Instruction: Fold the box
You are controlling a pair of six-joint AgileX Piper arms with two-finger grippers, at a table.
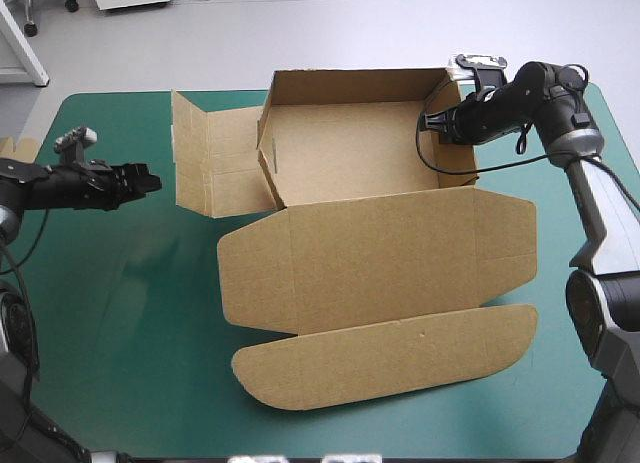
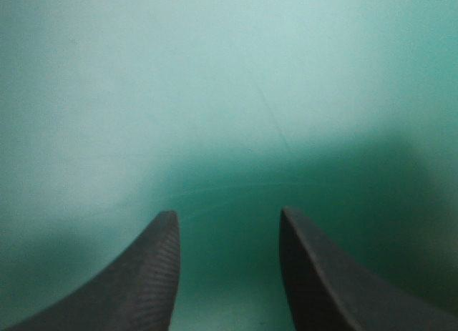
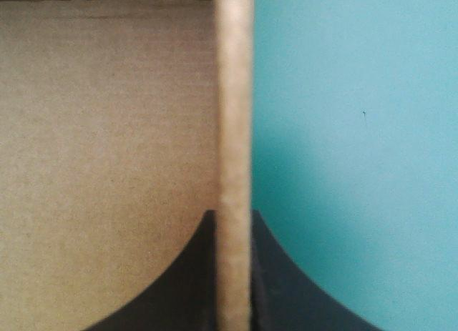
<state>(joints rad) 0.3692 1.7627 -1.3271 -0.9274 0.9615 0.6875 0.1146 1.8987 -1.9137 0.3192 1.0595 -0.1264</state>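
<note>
Table seen from above, 12 o'clock at the far edge. The brown box (image 1: 370, 253) lies opened out across the middle of the teal-green cover (image 1: 130, 313). Nearest, toward 6 o'clock: long tuck flap (image 1: 385, 358) with rounded ends, flat on the cover. Just beyond it, at centre, the lid (image 1: 380, 248), also flat, with a small rounded ear at each end. At 9 o'clock: left gripper (image 1: 150, 181) low over bare cover, pointing toward the box, just short of its side flap; its wrist view shows the black fingers (image 2: 143, 274) standing apart with only cover between them and nothing held. At the table's left edge, a strip of more board (image 1: 22, 148) just shows. At 10 o'clock: a side flap (image 1: 210, 168) of the box, unfolded outward and largely flat, joined to the tray's left end. At 12 o'clock: the tray (image 1: 350, 148), far wall and left wall upright, floor bare. At 1 o'clock: right gripper (image 1: 432, 123) reaches in from the right, clamped over the top edge of the right wall (image 3: 234, 131). Its wrist view shows one finger (image 3: 186, 281) inside against brown board, the other (image 3: 286, 288) outside over the cover, both pressed to the wall.
</note>
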